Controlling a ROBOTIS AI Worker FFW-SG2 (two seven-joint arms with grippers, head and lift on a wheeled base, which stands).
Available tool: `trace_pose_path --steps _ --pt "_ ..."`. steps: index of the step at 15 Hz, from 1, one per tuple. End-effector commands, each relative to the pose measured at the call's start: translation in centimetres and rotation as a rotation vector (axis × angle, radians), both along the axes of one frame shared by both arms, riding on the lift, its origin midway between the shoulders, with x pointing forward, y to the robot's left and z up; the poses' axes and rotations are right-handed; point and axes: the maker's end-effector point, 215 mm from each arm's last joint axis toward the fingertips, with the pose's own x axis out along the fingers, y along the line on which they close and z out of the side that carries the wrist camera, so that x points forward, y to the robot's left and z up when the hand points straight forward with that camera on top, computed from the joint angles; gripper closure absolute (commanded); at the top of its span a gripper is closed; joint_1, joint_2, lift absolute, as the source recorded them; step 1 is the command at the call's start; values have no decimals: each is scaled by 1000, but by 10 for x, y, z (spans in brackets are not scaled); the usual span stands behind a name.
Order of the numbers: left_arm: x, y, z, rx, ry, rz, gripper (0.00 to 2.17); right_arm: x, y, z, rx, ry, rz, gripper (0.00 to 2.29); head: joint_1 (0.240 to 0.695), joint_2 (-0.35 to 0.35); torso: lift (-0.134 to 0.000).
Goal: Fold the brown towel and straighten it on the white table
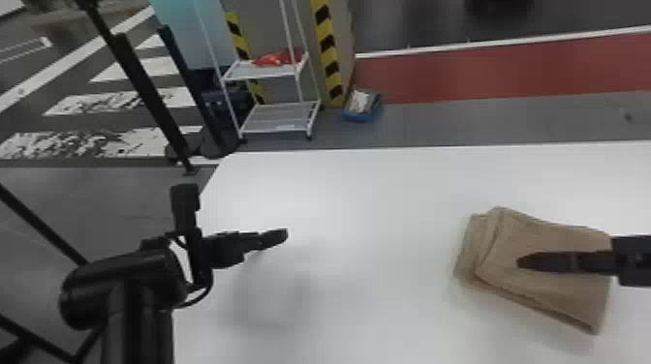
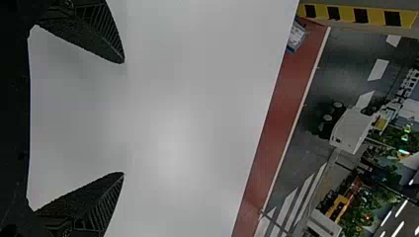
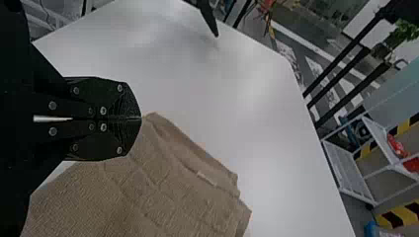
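So the brown towel is folded in a slightly skewed stack, off to the right on the white desk. Right gripper's over it, fingers pressed together, seemingly nothing pinched, though I can't tell if they touch the cloth. Left gripper's over the desk's left side, fingers wide apart, empty.
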Motion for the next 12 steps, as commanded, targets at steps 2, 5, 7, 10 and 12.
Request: trace_pose_path --steps 2,5,7,10,12 --pt "1 0 0 -1 1 -1 70 -1 -65 -23 -253 -8 -126 2044 695 245 -124" --pt "3 -2 0 -3 0 -3 70 -7 -75 -16 -284 -39 -138 2044 695 182 -124" --pt "2 -1 -1 -2 3 -1 70 -15 -67 -9 -287 -71 -116 2047 695 167 -124" --pt "1 4 -1 5 5 5 70 -39 -46 -15 -310 -81 -39 2047 695 180 -124" --pt "1 3 -2 5 7 4 70 -47 -33 -17 -307 -83 -6 2047 695 199 -124"
